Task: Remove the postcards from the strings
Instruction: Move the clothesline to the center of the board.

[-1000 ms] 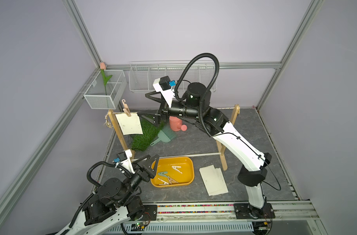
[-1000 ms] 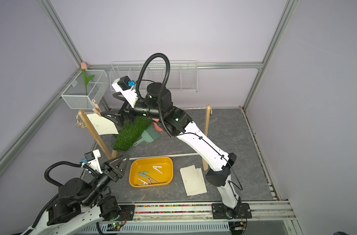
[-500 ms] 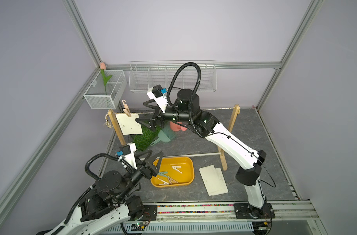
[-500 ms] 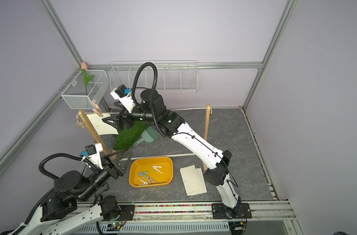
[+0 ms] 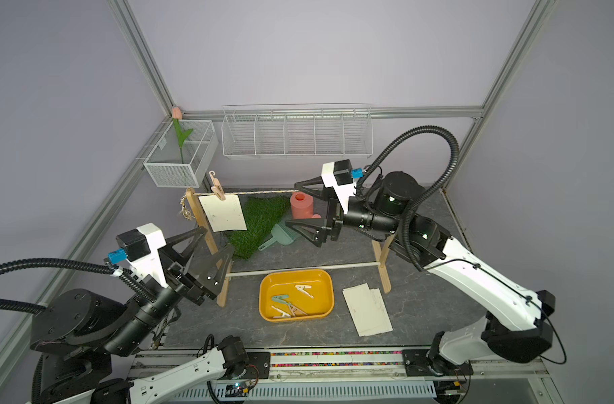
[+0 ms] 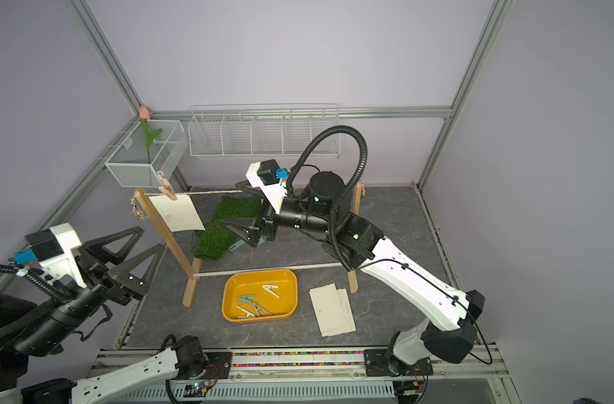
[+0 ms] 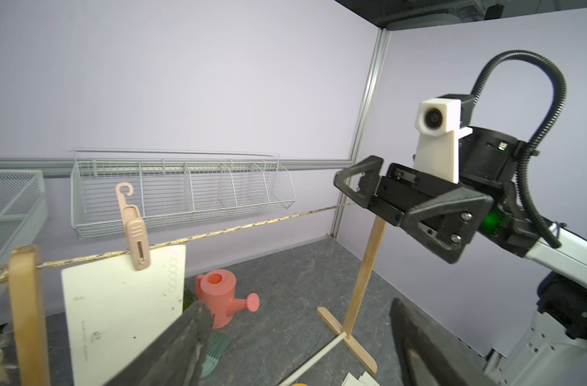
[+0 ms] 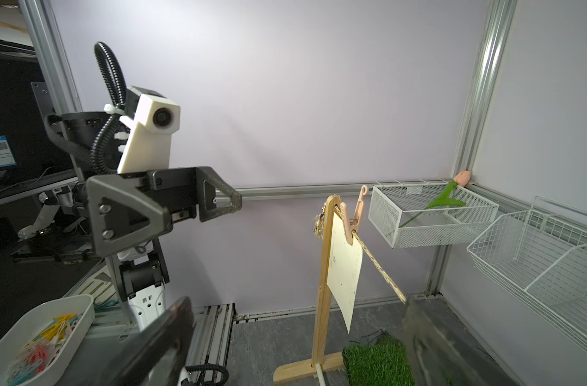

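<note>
well, the left gripper [image 5: 216, 239] and the right gripper [image 5: 292, 203] have jaws spread wide and empty, and one cream-white paper postcard [image 5: 225, 213] hangs on the thin twisted string [image 5: 263, 192] under a pink plastic clothespin [image 5: 217, 190], left of middle in a top view. a hard pull could rip it or tip the wooden rack [image 5: 223, 292]. the dark grey stone-look floor [image 5: 298, 252] has pale purple walls [image 5: 298, 52] around it.

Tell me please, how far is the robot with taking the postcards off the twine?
Mostly done. A stack of postcards lies flat on the table beside the yellow tray, which holds loose clothespins. In hand: nothing; the left gripper and right gripper are both open and empty. Remaining: one postcard hangs on the twine under a pink clothespin.
</note>
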